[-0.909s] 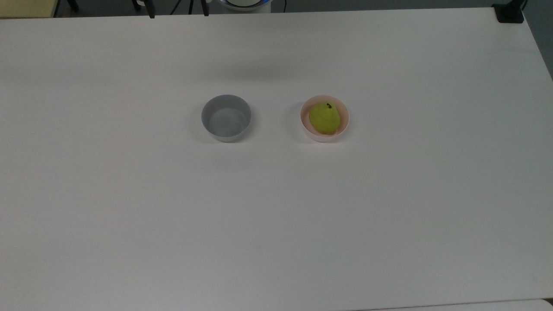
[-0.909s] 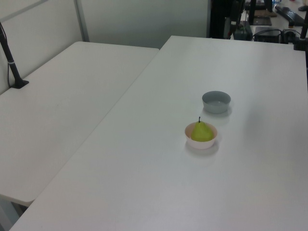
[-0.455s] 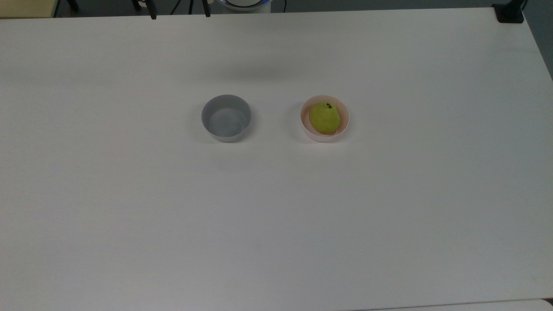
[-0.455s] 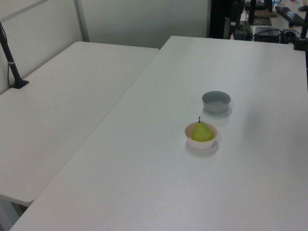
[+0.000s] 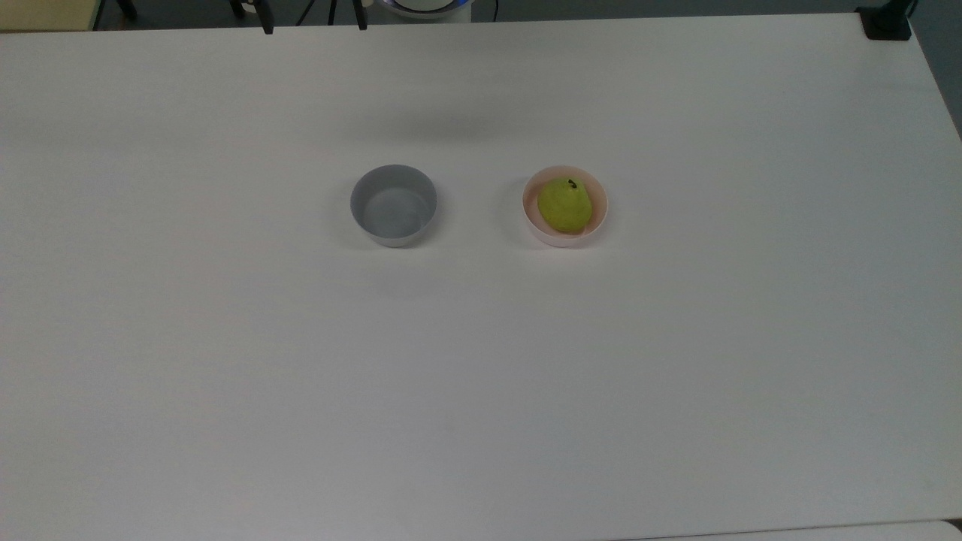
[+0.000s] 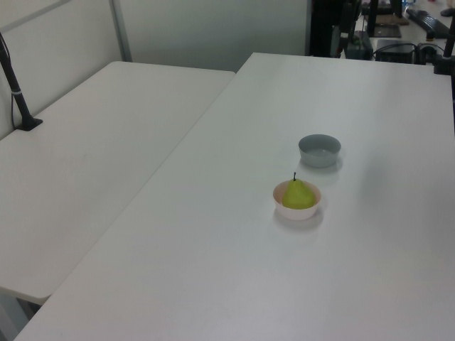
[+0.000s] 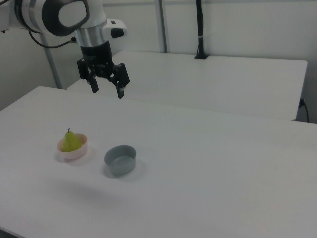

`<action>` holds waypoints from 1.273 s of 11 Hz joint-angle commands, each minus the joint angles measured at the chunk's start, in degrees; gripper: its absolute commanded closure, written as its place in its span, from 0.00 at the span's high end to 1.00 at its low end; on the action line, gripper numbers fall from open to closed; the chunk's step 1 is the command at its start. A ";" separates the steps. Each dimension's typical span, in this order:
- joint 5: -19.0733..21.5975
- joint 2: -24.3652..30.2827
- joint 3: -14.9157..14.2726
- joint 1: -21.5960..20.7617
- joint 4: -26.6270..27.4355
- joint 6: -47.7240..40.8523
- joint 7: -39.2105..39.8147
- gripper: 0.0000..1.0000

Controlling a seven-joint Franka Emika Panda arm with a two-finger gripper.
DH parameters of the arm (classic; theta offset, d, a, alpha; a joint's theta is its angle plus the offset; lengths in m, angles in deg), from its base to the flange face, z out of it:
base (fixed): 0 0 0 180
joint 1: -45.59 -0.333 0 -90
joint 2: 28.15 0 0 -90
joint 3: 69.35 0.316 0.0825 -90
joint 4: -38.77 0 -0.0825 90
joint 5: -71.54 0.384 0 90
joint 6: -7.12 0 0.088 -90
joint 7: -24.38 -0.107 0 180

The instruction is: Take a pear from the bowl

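Observation:
A yellow-green pear (image 5: 564, 205) (image 6: 298, 195) (image 7: 71, 141) with a short dark stem sits upright in the pale pink bowl (image 5: 564, 235) (image 6: 298, 212) (image 7: 74, 152) on the white table. In the right view my gripper (image 7: 106, 90) hangs open and empty, high above the table, up and to the right of the pear, roughly over the gap between the two bowls.
A grey bowl (image 5: 393, 205) (image 6: 319, 150) (image 7: 120, 159) of the same size stands empty beside the pink one. A second white table (image 6: 92, 156) adjoins this one. A black pole (image 7: 199, 29) stands clamped on the far table in the right view.

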 commanded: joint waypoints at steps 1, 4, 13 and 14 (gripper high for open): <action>0.10 0.05 -0.46 -0.91 -0.21 -0.43 3.97 1.00; -0.43 -0.30 -0.46 -0.82 1.19 -1.74 20.66 1.00; 0.01 -2.75 12.19 -3.17 5.94 3.86 -3.07 1.00; 0.10 -4.07 12.29 -5.28 6.29 5.96 -7.11 1.00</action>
